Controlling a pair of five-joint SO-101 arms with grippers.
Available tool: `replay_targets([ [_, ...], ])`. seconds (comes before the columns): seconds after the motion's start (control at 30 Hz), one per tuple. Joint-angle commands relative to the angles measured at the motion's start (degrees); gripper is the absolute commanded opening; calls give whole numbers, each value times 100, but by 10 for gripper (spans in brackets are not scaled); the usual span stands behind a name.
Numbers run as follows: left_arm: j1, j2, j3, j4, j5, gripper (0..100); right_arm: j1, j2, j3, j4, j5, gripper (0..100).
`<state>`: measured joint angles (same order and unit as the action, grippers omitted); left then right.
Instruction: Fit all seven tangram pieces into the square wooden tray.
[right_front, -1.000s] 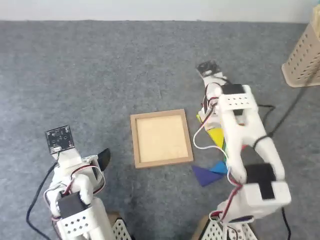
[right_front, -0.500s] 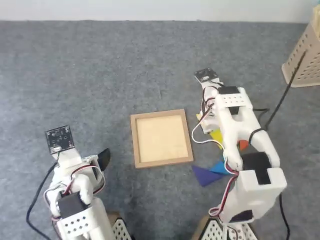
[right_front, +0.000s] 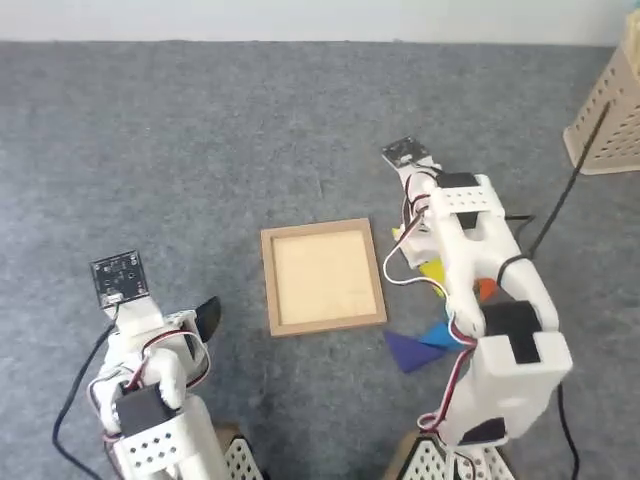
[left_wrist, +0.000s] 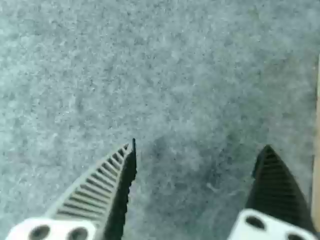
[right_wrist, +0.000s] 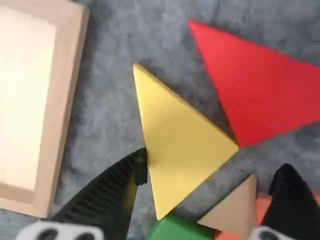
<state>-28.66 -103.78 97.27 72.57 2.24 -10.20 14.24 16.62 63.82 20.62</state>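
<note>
The square wooden tray (right_front: 322, 229) is pictured at the centre of the frame on a grey-carpeted counter (right_front: 200, 150), its left, upper and lower edges bordered by open carpet. Seven pieces are counted in a cluster to its right: a yellow triangle (right_wrist: 180, 150), a red triangle (right_wrist: 255, 95), a tan triangle (right_wrist: 232, 210), a green piece (right_wrist: 172, 231), an orange piece (right_front: 486, 290), a blue triangle (right_front: 438, 333) and a purple triangle (right_front: 408, 350). The right gripper (right_wrist: 215, 182) is poised low over the yellow triangle, jaws spread wide, one tip at its edge. The left gripper (left_wrist: 200, 147), at lower left, is shown with jaws wide above carpet.
</note>
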Motion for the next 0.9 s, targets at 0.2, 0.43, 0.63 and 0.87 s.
replay_targets([
  [0.2, 9, -70, -75, -9, -9, 354, 22, 426, -334, -251, 123, 363],
  [0.43, 9, -70, -75, -9, -9, 354, -4, 576, -308, -180, 53, 197],
  [0.63, 9, -70, -75, -9, -9, 354, -4, 576, -308, -22, -114, 195],
  [0.87, 9, -70, -75, -9, -9, 354, -4, -57, 18, 189, -237, 194],
])
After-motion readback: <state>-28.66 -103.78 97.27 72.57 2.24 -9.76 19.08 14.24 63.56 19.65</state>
